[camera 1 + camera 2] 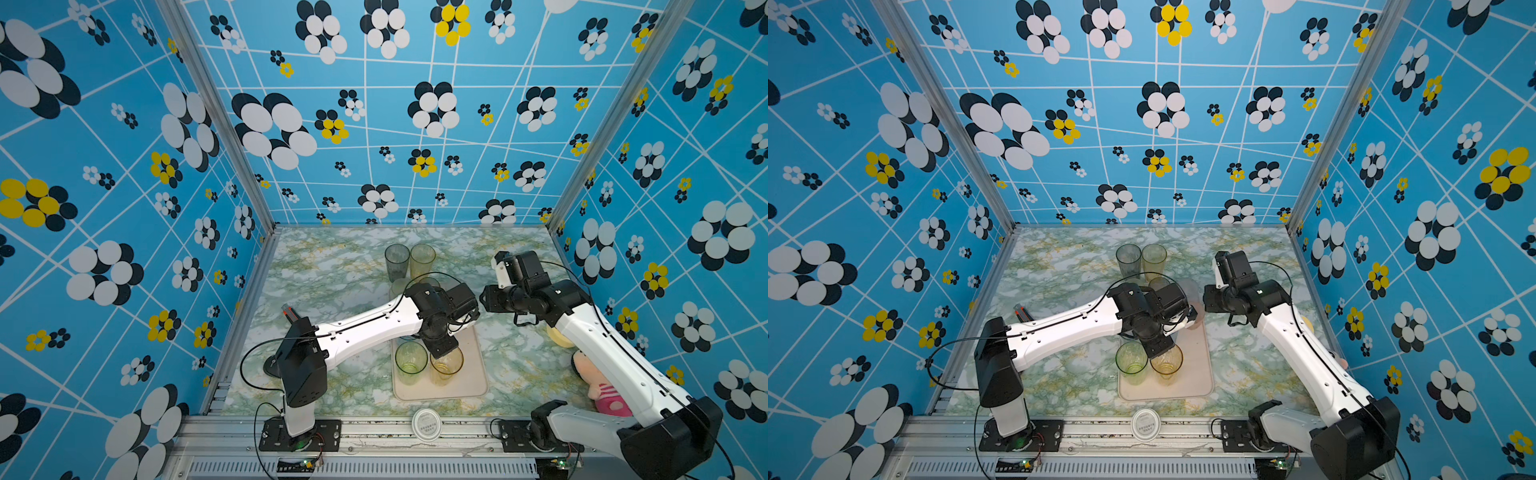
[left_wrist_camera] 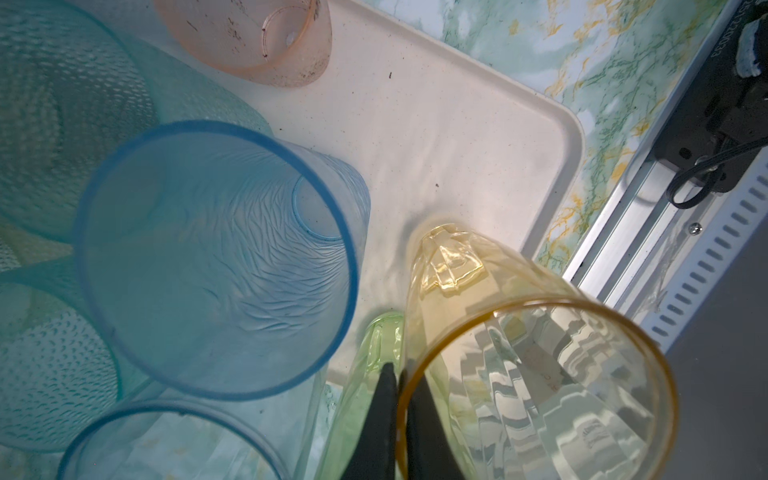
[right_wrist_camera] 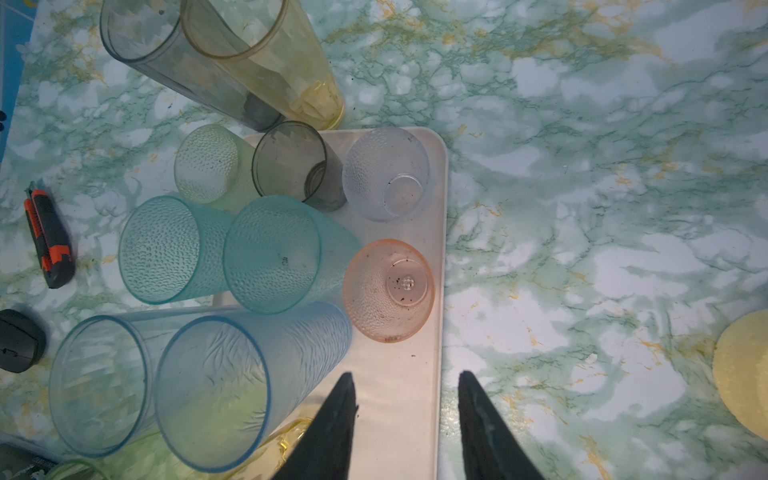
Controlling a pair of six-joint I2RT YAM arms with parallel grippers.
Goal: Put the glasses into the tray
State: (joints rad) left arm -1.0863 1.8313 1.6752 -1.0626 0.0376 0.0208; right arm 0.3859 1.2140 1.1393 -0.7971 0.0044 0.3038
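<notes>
Left gripper (image 2: 401, 376): it is pinching the rim of the amber tumbler (image 2: 540, 395), with one finger inside, one outside and the jaws nearly together.
Held tumbler: it is standing upright toward the near end of the tray (image 2: 457, 124), just beside the green tumbler (image 1: 411, 361). I cannot tell whether its base is fully resting.
Right gripper (image 3: 405, 376): it is hanging with its jaws apart over one long edge of the tray, holding nothing.
Done: seven glasses are sitting inside the tray. These are the amber and green ones, the blue tumbler (image 3: 212, 390), the teal tumbler (image 3: 272, 253), the pink tumbler (image 3: 388, 291), the clear dimpled tumbler (image 3: 386, 172) and the short grey tumbler (image 3: 291, 160).
Unclear: three are crowding the tray's other long edge. They are the pale blue tumbler (image 3: 99, 382), the second teal tumbler (image 3: 166, 249) and the pale green tumbler (image 3: 208, 164). Their bases are hidden, so I cannot tell whether they are on the tray or beside it.
Left to do: the tall grey tumbler (image 1: 397, 259) and the tall yellow tumbler (image 1: 422, 259) are standing side by side on the worktop (image 1: 332, 270), beyond the tray's far end.
Progress: the job is looking well past halfway — at least two glasses are waiting, perhaps five.
Count of glasses: twelve. There are two teal, two grey and two yellowish (amber and tall yellow), plus one each of blue, pale blue, green, pale green, pink and clear.
Count of the rest: one tray, one utility knife (image 3: 48, 237), one white lid (image 1: 427, 424), one yellow disc (image 3: 744, 374) and one plush doll (image 1: 602, 390).
</notes>
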